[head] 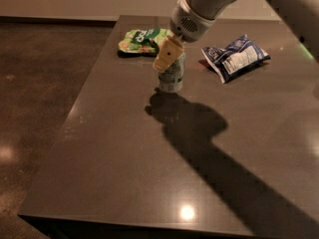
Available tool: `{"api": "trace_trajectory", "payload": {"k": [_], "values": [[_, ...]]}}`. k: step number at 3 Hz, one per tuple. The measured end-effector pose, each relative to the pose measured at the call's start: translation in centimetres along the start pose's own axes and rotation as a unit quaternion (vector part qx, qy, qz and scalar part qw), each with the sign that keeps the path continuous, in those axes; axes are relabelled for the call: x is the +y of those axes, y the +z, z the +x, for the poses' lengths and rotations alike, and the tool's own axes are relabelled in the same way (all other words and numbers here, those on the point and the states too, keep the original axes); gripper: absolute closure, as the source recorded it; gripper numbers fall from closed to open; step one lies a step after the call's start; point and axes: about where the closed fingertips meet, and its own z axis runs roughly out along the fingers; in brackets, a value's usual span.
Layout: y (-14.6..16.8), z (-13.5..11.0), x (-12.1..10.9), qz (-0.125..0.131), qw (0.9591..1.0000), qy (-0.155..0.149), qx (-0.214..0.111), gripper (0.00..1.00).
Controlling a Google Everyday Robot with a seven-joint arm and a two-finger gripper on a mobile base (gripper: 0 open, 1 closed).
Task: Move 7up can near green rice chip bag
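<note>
In the camera view, a dark grey table (124, 183) with a smooth, slightly shiny top fills most of the picture. Brown floor (40, 83) is at its left side and a pale wall runs along the top edge.

The white arm (204, 4) comes in from the upper right and reaches down to the far middle part of the table. At its end the gripper (172, 63) is at the top of the 7up can (172, 79). One cream-coloured finger (166, 54) lies against the upper left side of the can. The other finger is hidden behind the can, so the gripper appears to be closed around the can's upper part and holding it.

The can is upright, with its pale green-and-white label turned to the camera. Whether its bottom touches the table top or hangs just above it, I cannot tell.

The green rice chip bag (142, 40) lies flat near the far left edge of the table. It is behind the can and a little to the left, near it but not touching. A blue-and-white snack bag (235, 58) lies on the right side of the can, apart from it.

The dark shadow (199, 133) of the arm and the can falls on the table from the can's base toward the lower right corner. A small bright reflection of a lamp (187, 212) is near the front edge.
</note>
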Motion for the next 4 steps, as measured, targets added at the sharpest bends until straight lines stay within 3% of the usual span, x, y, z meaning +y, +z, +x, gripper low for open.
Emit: {"api": "trace_trajectory", "payload": {"k": [2,4], "values": [[2.8,-3.0,-3.3,0.017,0.9993,0.03,-0.013,1.0],[4.7,-5.0,-8.4,0.046,0.9975,0.053,-0.007,1.0]]}}
